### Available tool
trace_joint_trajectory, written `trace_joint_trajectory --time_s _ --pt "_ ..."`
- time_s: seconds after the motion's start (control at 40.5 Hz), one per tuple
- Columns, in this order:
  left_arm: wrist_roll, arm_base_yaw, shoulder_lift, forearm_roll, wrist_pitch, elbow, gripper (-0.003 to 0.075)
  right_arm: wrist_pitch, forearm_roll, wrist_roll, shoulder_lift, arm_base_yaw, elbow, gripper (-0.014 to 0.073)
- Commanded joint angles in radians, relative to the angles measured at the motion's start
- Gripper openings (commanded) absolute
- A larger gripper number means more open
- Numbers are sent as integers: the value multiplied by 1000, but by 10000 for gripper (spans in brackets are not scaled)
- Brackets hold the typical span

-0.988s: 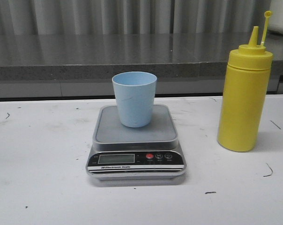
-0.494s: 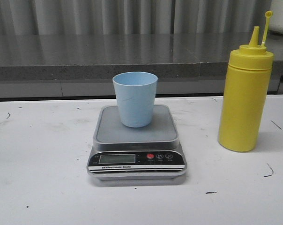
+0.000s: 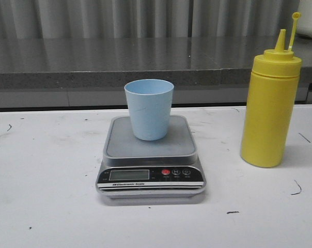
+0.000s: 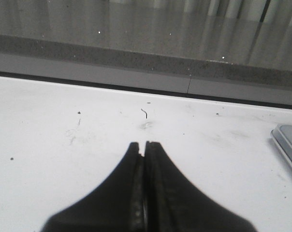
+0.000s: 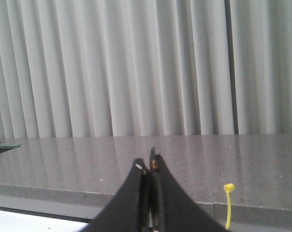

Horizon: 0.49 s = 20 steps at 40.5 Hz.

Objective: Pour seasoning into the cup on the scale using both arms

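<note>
I see cup [image 3: 149, 108] upright on scale [image 3: 150, 155], bottle [image 3: 270, 103] to its right, both hands (L [image 4: 144, 144], R [image 5: 148, 166]) pressed together, empty.

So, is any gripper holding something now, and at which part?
Nothing is held. The left gripper and right gripper are shut on nothing; the seasoning stands untouched.
</note>
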Motion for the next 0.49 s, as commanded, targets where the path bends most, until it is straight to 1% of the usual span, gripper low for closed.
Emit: trace_joint_trajectory --time_s 0.0,0.173,0.469 --pt "-12 0 -17 -3 -113 -2 -20 -61 -23 -11 6 2 -34 -67" --pt "-12 0 -17 -3 -201 53 -20 -61 -23 -11 6 2 -34 -67" --pt "-12 0 -17 -3 -194 53 -20 -61 -23 -11 6 2 -34 -67"
